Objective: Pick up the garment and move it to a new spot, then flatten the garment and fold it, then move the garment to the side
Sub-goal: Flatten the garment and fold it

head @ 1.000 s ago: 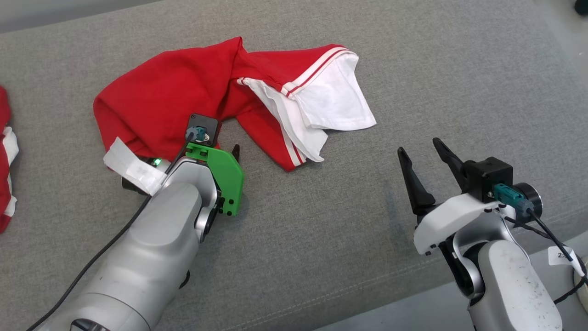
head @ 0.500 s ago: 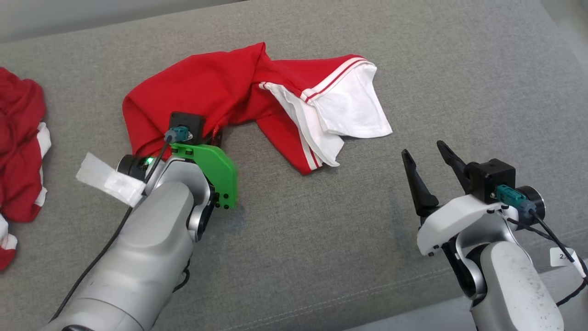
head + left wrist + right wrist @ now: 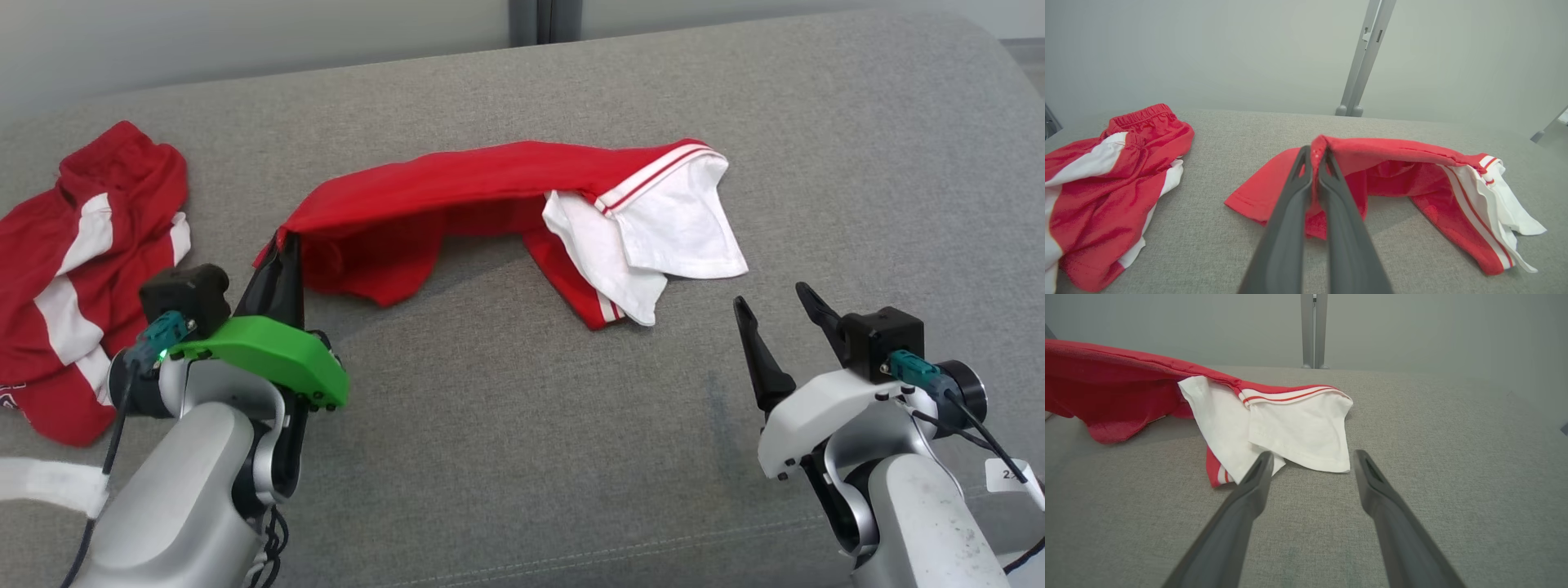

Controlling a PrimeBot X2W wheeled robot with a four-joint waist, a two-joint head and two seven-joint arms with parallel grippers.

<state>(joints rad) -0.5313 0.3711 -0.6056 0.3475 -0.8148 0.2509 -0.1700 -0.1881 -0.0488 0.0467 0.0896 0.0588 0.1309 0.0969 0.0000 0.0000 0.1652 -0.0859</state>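
One garment pinched in left gripper.

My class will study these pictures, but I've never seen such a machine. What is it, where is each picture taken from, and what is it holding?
It is a two-armed robot. One picture looks down from its head; the other two come from wrist cameras, looking along each arm's two dark fingers. The left gripper is shut on an edge of the red-and-white garment, holding that end above the grey surface; its white end rests there. The right gripper is open, holding nothing. A second garment lies crumpled at the left.
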